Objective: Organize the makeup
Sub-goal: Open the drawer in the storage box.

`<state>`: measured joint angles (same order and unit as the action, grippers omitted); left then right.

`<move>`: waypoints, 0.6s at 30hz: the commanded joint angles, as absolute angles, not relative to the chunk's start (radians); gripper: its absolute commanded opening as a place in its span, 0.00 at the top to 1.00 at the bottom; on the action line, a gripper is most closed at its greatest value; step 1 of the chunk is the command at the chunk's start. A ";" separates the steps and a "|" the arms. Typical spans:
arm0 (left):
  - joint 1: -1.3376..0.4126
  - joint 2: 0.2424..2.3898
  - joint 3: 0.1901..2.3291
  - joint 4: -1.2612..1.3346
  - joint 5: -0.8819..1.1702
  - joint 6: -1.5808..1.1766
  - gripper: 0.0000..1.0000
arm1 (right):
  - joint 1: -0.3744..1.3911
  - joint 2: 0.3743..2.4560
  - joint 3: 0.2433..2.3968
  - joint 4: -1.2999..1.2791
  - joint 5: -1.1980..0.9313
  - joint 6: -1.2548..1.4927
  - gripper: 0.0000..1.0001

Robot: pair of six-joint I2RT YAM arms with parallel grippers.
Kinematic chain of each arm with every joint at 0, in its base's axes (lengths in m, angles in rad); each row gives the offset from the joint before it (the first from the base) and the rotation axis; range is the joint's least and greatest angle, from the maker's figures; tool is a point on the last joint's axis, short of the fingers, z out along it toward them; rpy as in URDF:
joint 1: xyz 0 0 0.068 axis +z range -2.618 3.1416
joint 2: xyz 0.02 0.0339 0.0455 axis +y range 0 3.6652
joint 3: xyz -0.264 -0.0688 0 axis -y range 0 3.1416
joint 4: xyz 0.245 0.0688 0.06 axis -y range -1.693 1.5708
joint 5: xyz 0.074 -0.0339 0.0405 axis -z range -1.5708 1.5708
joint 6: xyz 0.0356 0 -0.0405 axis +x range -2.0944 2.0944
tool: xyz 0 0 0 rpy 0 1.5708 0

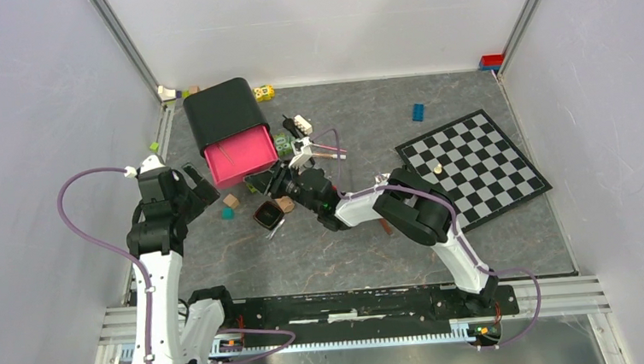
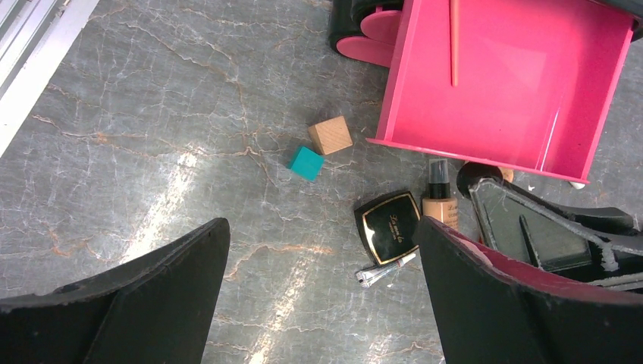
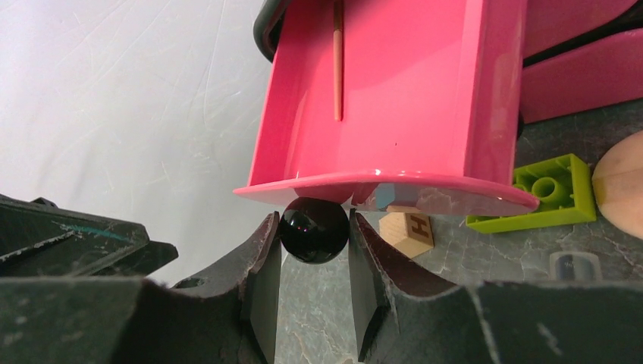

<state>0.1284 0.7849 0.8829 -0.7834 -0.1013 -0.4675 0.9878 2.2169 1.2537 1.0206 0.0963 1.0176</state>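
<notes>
Clamping a glossy black ball (image 3: 314, 229) under the pink plastic drawer's (image 3: 402, 91) lip, that's the right gripper (image 3: 312, 224); left gripper (image 2: 320, 232) gapes wide. Square black compact (image 2: 388, 226) and beige black-capped bottle (image 2: 437, 196) lie together before the drawer.

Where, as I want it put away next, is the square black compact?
In the left wrist view, the square black compact lies right of centre, just below the pink drawer and its front lip, beside the beige bottle, teal cube to its left.
</notes>
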 commanded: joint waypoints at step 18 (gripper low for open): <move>0.126 0.782 0.879 -0.752 -0.089 -0.502 0.00 | 1.001 2.149 1.181 1.045 0.131 1.013 0.50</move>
<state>0.1284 0.7853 0.8829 -0.7834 -0.0986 -0.4675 0.9997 2.2002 1.2034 1.0389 0.1020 1.0241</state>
